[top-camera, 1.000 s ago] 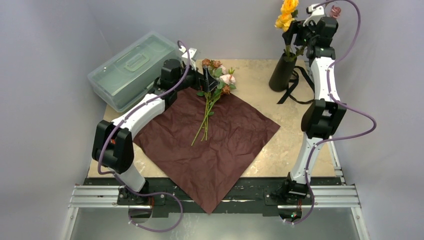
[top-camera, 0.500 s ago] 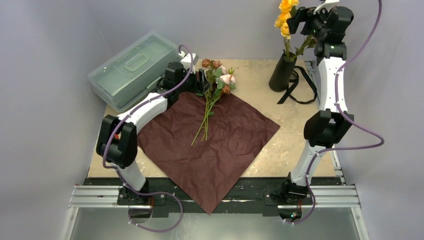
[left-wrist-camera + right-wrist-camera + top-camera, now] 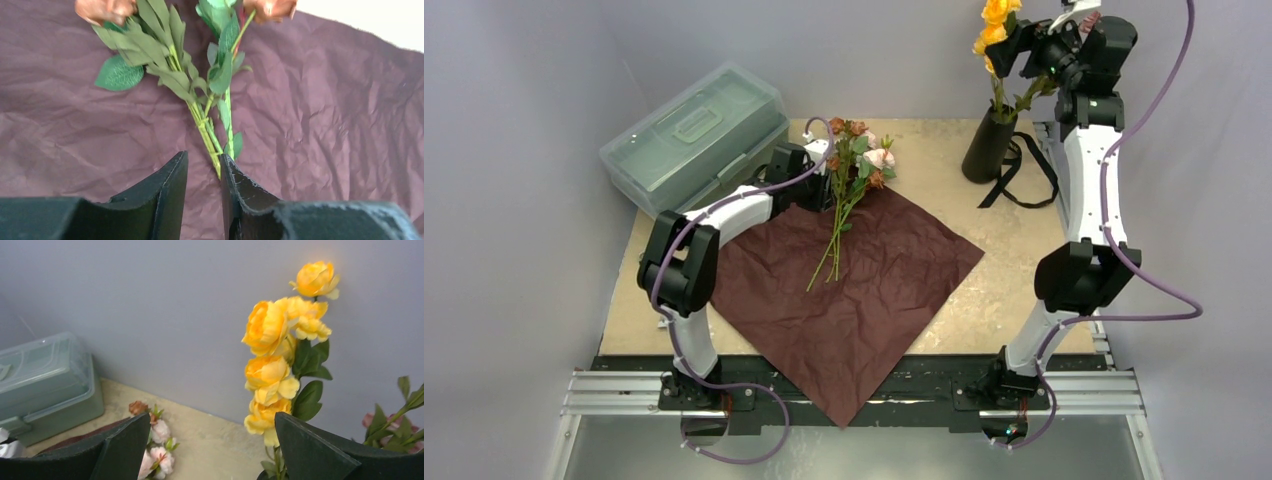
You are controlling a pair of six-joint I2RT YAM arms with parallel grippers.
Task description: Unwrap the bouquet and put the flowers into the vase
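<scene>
The bouquet is unwrapped. Its pink and dusky-red flowers (image 3: 852, 165) lie with long green stems (image 3: 206, 131) on the spread maroon paper (image 3: 854, 290). My left gripper (image 3: 826, 186) sits low at those stems; its jaws have narrowed to a small gap (image 3: 204, 159). The stems run up against the right fingertip (image 3: 231, 172), and paper shows through the gap. The black vase (image 3: 989, 146) stands at the back right and holds yellow flowers (image 3: 997, 22) (image 3: 272, 355). My right gripper (image 3: 1016, 45) (image 3: 212, 417) hangs open high up beside the yellow blooms, holding nothing.
A translucent green-grey lidded box (image 3: 694, 130) (image 3: 45, 380) stands at the back left. A black ribbon (image 3: 1016, 185) lies loose on the beige tabletop (image 3: 1014, 280) by the vase. The paper's front corner overhangs the near rail.
My left gripper has dropped down to the stems, and its jaws have narrowed. My right gripper has risen away from the yellow flowers and opened wide.
</scene>
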